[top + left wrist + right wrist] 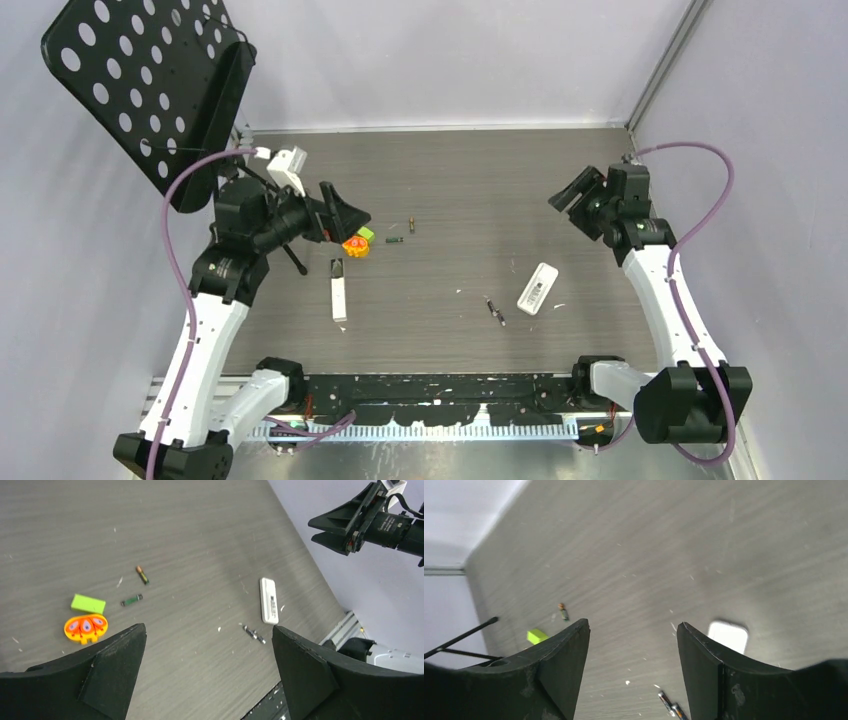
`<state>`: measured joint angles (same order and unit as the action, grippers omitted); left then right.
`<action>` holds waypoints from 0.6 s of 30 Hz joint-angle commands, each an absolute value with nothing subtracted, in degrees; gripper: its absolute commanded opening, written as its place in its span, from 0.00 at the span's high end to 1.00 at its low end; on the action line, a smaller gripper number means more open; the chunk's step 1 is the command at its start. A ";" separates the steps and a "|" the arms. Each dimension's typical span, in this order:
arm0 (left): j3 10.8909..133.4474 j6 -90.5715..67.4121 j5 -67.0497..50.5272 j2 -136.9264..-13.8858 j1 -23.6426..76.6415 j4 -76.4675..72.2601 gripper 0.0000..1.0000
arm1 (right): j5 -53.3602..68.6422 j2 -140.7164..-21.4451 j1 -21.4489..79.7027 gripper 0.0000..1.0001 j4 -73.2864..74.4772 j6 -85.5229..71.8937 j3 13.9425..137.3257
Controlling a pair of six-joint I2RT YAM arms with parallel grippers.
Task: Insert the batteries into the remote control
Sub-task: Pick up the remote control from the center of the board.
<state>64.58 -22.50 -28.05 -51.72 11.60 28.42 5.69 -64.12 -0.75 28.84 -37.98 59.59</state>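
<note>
From above and behind the arm bases, which sit at the bottom of the frame, we look down on the whole table [480,170]. Our left wrist view looks across it, with the right gripper [311,529] at upper right. Our right wrist view looks back the other way, slightly blurred. All three share the white remote [538,288].

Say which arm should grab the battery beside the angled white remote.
Right: the open right hand is nearer, with the battery in its wrist view; the left hand is by the orange toy.
</note>
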 commanded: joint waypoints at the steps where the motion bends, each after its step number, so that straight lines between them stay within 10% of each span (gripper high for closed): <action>1: 60.45 -24.12 -31.18 -48.64 11.34 26.75 0.00 | -0.76 -60.79 -0.91 0.29 31.63 -40.17 57.15; 18: 51.93 -27.92 -26.20 -47.18 11.34 20.39 0.00 | -31.41 -67.91 18.24 0.18 48.50 -47.05 54.04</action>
<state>52.49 -27.90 -28.67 -48.10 11.60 24.53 -23.55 -64.51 14.37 43.90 -41.54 53.60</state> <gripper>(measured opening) 0.994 0.819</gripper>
